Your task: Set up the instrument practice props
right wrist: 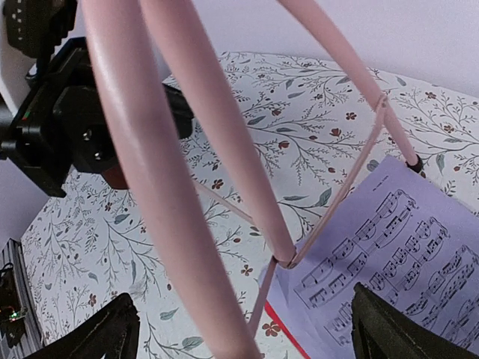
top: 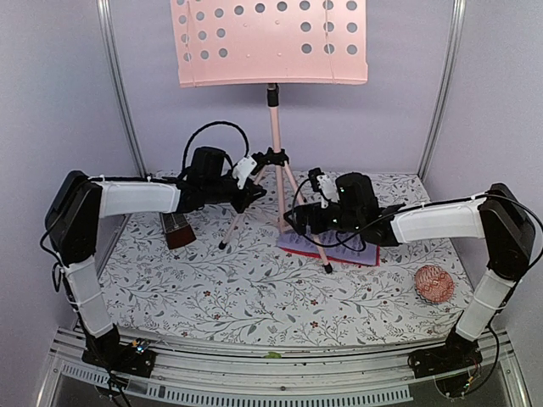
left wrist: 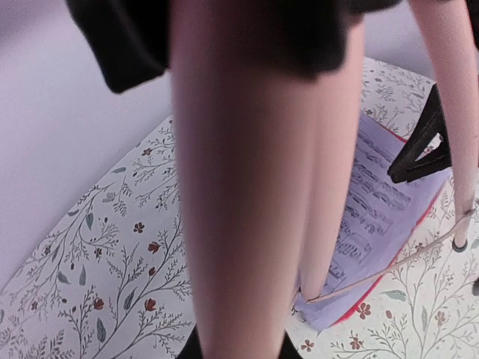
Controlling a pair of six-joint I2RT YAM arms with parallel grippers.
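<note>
Tabletop (top: 254, 297) — white, floral-printed — lilac walls (top: 51, 85) behind pink music stand (top: 273, 68)

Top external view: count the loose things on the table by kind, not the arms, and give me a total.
music stand: 1
sheet of music: 1
metronome: 1
knitted ball: 1
Total: 4
</note>
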